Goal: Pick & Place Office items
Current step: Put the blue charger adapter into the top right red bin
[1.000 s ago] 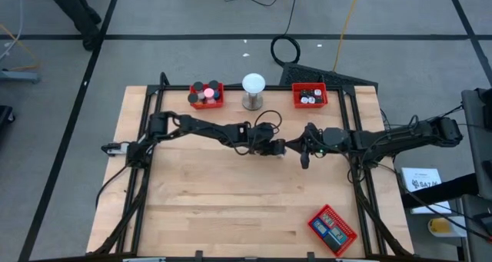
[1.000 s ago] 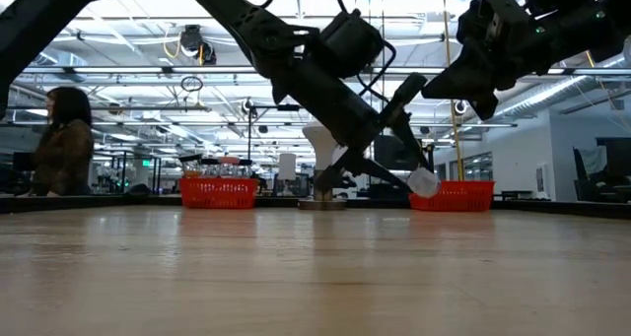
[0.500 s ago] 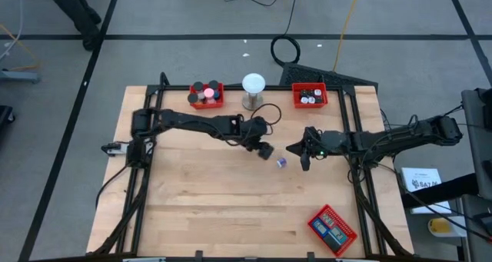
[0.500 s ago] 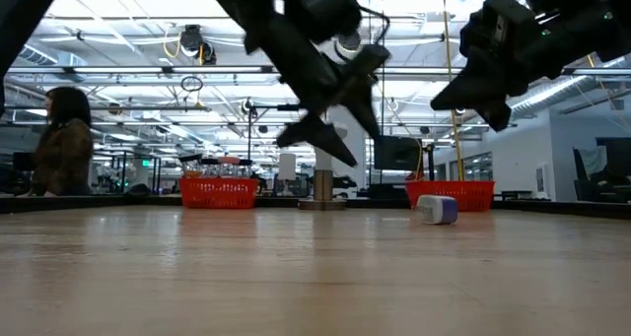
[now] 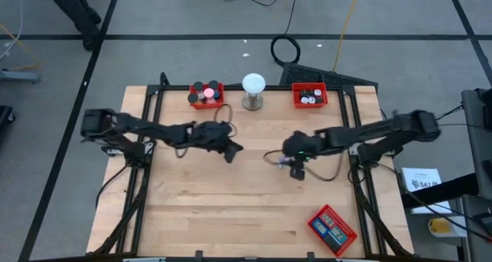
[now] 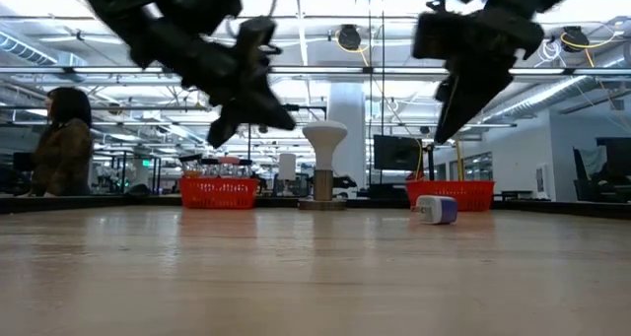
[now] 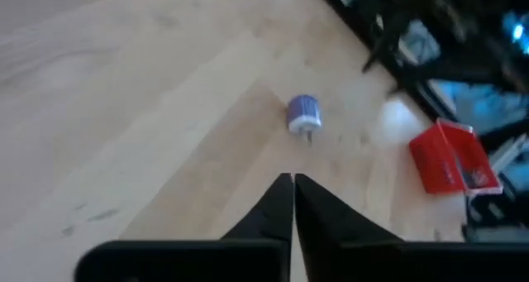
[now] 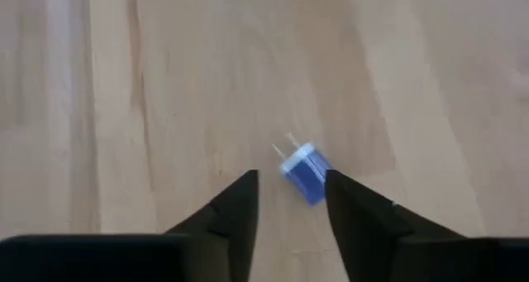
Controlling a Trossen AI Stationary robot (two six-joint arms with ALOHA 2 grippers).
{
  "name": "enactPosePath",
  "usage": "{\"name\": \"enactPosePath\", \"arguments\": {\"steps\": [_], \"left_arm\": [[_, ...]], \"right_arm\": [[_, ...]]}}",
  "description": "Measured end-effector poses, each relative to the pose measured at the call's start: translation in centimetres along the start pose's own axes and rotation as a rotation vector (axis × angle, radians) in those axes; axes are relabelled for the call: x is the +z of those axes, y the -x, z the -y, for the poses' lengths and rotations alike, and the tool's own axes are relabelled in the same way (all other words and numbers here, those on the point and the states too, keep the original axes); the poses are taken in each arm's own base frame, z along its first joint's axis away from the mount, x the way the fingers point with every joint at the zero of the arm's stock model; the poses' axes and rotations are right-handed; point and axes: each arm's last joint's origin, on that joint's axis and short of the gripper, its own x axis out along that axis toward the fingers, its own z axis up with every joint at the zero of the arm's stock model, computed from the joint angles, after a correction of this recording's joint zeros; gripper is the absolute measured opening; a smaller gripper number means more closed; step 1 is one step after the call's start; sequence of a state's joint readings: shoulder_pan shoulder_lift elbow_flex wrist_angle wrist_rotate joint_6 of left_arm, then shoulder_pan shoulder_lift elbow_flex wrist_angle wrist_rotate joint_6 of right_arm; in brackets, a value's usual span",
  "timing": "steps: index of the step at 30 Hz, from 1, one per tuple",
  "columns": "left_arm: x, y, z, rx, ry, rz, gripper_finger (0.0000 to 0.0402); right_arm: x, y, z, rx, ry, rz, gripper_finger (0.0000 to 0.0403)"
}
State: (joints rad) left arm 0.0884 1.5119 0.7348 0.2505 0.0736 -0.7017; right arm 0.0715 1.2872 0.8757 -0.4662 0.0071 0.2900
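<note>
Released a moment ago, the small blue-and-white plug-like item [image 5: 283,162] now lies alone on the bare wood right of centre in the high view, while the left gripper [image 5: 234,149] that let it go has pulled back toward the left half of the frame with its jaws closed and nothing in them. Taking its place, the right gripper [image 8: 289,203] has swung in over the item and hangs just above it, fingers parted on either side, gripping nothing yet. That reads as a handover across the table, with the pickup by the right arm apparently next. Open wood surrounds the item on all sides, well apart from any table edge. Along the upper edge sit two red trays [image 5: 206,102] [image 5: 309,104] flanking a white globe [image 5: 253,83]; a third red tray [image 5: 332,227] lies at lower right. A person [image 6: 61,144] stands far left in the low view.
</note>
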Motion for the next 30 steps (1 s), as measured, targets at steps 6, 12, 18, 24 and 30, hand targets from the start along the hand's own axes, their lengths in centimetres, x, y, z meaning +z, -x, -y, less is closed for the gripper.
{"name": "enactPosePath", "arguments": {"steps": [6,12,18,24,30], "left_arm": [[-2.7,2.2,-2.3,0.031,0.063,0.04,0.002],[-4.1,2.7,-3.3,0.036,0.063,-0.007,0.0024],[-4.2,2.7,-3.3,0.024,0.01,-0.022,0.0004],[-4.2,2.7,-3.3,0.023,0.002,-0.021,0.0016],[-4.2,2.7,-3.3,0.025,0.001,-0.025,0.0025]], "right_arm": [[4.1,-3.9,-1.4,-0.024,0.287,-0.249,0.02],[6.0,-6.6,-2.4,-0.007,0.491,-0.432,0.023],[5.1,-8.5,-2.5,-0.036,0.574,-0.547,0.0218],[4.9,-9.5,-2.3,-0.068,0.598,-0.552,0.0204],[4.3,-10.4,-2.1,-0.066,0.598,-0.606,0.0195]]}}
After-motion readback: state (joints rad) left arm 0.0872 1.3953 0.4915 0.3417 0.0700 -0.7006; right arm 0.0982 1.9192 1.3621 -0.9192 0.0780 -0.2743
